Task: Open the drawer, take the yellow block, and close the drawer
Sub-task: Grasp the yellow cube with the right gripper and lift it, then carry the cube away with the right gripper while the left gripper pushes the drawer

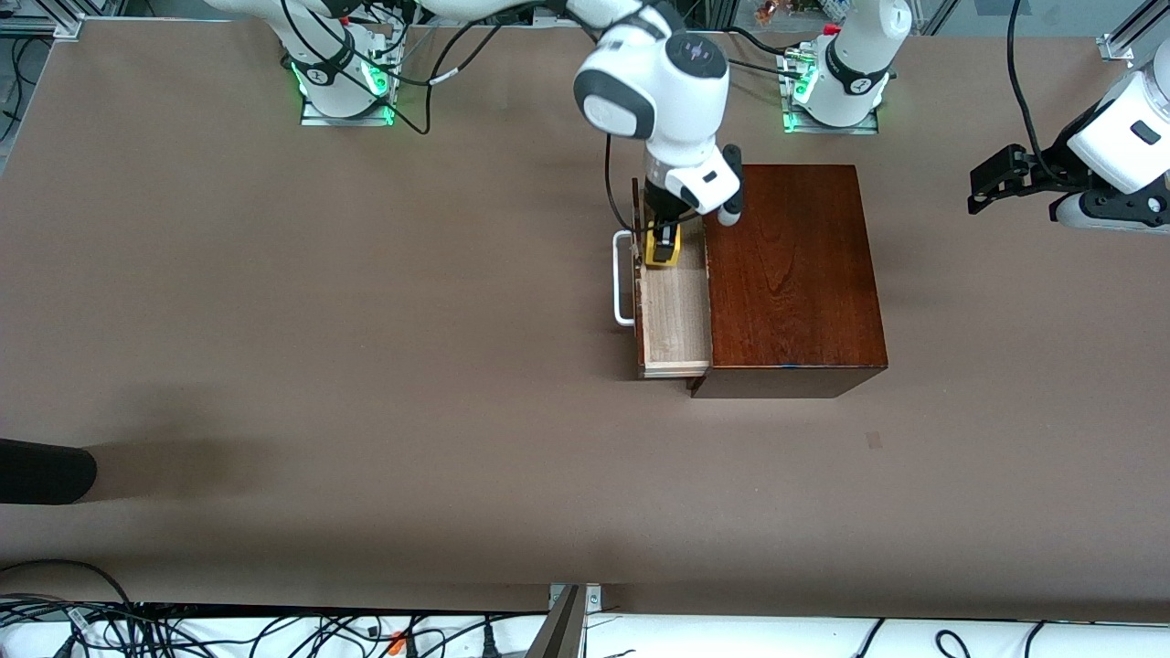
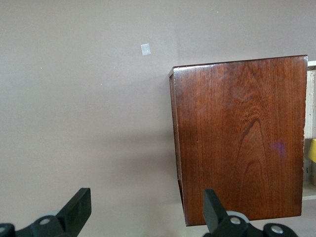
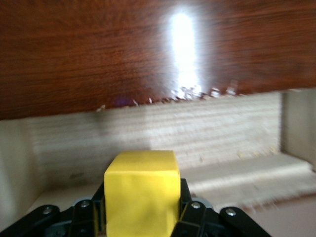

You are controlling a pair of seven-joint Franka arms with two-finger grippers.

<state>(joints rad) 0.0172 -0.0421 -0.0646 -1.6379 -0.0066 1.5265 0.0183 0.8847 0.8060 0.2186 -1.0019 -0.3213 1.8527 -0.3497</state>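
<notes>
The drawer of the dark reddish-brown wooden box is pulled out, its pale interior showing and its white handle toward the right arm's end. My right gripper is shut on the yellow block and holds it over the drawer's end nearest the robots. In the right wrist view the block sits between the black fingers, with the drawer's pale wall past it. My left gripper is open and waits over the table at the left arm's end; the left wrist view shows the box.
A small grey mark lies on the brown table nearer to the front camera than the box. A dark object juts in at the right arm's end. Cables lie along the table's front edge.
</notes>
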